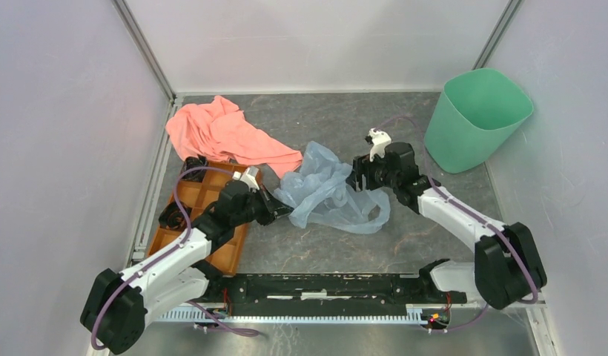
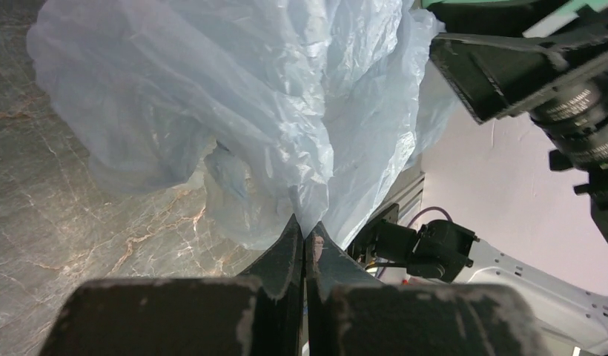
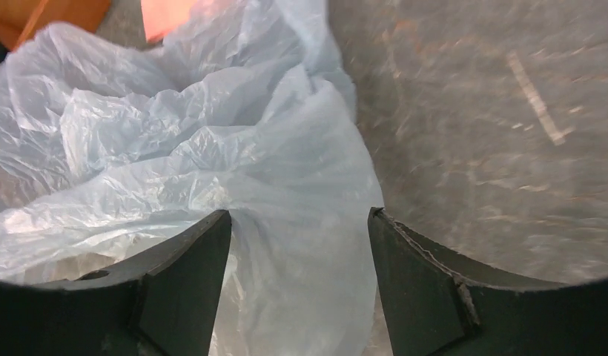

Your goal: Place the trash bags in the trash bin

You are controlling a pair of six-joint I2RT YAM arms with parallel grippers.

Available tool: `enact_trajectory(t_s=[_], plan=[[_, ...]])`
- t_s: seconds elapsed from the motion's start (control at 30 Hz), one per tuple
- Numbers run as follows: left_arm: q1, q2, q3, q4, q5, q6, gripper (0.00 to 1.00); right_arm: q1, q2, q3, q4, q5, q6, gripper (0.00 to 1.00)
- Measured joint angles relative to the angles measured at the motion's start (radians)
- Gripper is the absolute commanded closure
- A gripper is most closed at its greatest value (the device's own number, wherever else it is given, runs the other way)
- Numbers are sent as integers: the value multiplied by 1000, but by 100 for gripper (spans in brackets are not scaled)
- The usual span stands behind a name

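Note:
The pale blue trash bag (image 1: 327, 189) lies crumpled at the middle of the table. My left gripper (image 1: 280, 210) is at its left edge, shut on a pinch of the bag's film (image 2: 308, 215). My right gripper (image 1: 362, 182) is at the bag's right side, open, with bag film (image 3: 297, 245) lying between its fingers. The mint-green trash bin (image 1: 477, 119) stands upright at the far right corner, apart from both grippers.
A salmon-pink cloth (image 1: 223, 133) lies at the far left, reaching toward the bag. An orange compartment tray (image 1: 205, 215) sits under the left arm. White walls close in the table on three sides.

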Motion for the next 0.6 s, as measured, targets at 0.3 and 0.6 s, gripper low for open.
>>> enact_trajectory(t_s=[0.3, 0.6], plan=[[5, -1, 22, 18, -64, -21, 98, 11, -426, -87, -193, 324, -56, 9], [8, 37, 22, 63, -68, -63, 98, 11, -847, -333, -283, 412, 113, 3]])
